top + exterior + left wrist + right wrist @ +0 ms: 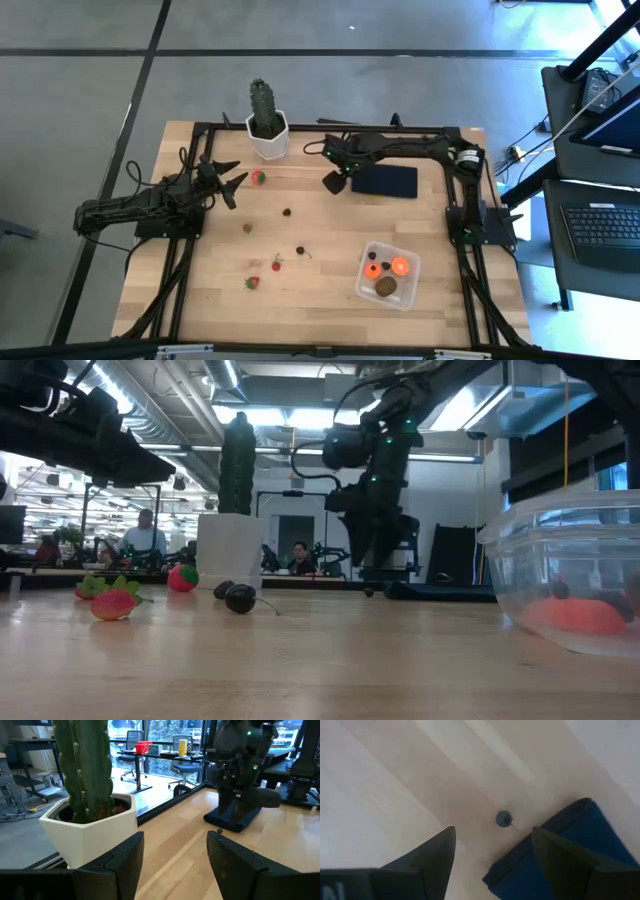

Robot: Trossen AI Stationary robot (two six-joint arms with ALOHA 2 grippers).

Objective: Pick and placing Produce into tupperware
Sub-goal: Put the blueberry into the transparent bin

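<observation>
My left gripper (234,183) (175,851) hovers open beside a red strawberry (258,178) near the cactus pot. My right gripper (333,184) (493,845) is open above a small dark berry (503,818) that lies by the corner of the flat black rectangle. The clear tupperware (365,285) (520,575) sits at the near right with two orange balls (387,268) and a brown kiwi (386,287) inside. More strawberries (252,283) (113,603) and dark berries (286,212) (240,598) lie loose on the table.
The green cactus in its white pot (266,125) (90,820) stands at the far edge, just beyond the left gripper. The flat black rectangle (385,181) (560,840) lies to the right of the right gripper. Bare wood (330,230) stretches between the right gripper and the tupperware.
</observation>
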